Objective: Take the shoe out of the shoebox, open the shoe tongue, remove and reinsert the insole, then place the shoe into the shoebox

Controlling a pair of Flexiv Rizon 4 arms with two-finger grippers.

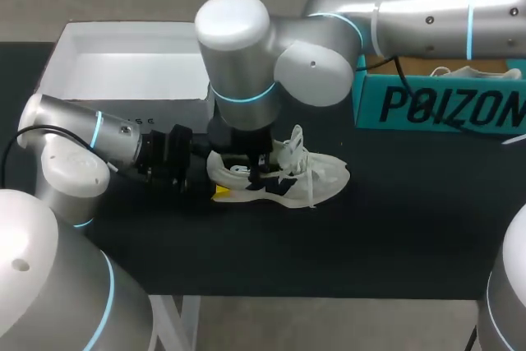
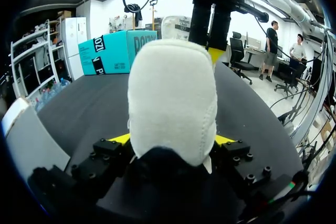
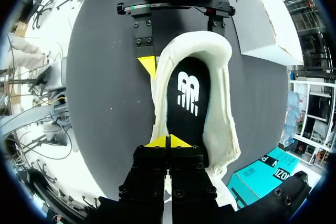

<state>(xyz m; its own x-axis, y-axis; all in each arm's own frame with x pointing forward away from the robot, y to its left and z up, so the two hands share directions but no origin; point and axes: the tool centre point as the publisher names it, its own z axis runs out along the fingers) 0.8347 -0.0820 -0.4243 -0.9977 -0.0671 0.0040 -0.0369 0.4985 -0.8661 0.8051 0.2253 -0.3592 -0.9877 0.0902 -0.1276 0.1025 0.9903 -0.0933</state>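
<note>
A white shoe (image 1: pixel 316 178) lies on the black table with its toe pointing right. My left gripper (image 1: pixel 215 191) holds its heel. In the left wrist view the padded heel (image 2: pixel 173 103) fills the space between the two yellow fingers (image 2: pixel 121 139), which touch it on both sides. My right gripper (image 1: pixel 255 172) is above the shoe's opening. Seen from the right wrist, this gripper (image 3: pixel 168 141) is shut, its tips well above the black insole (image 3: pixel 188 93) that lies flat inside the shoe (image 3: pixel 220 114). The open white shoebox (image 1: pixel 123 67) stands behind, at the left.
A teal box (image 1: pixel 436 104) stands at the table's back right, close behind my right arm. The white shoebox's wall (image 3: pixel 262 19) is just beyond the left gripper. Bare black tabletop stretches in front of the shoe and to its right.
</note>
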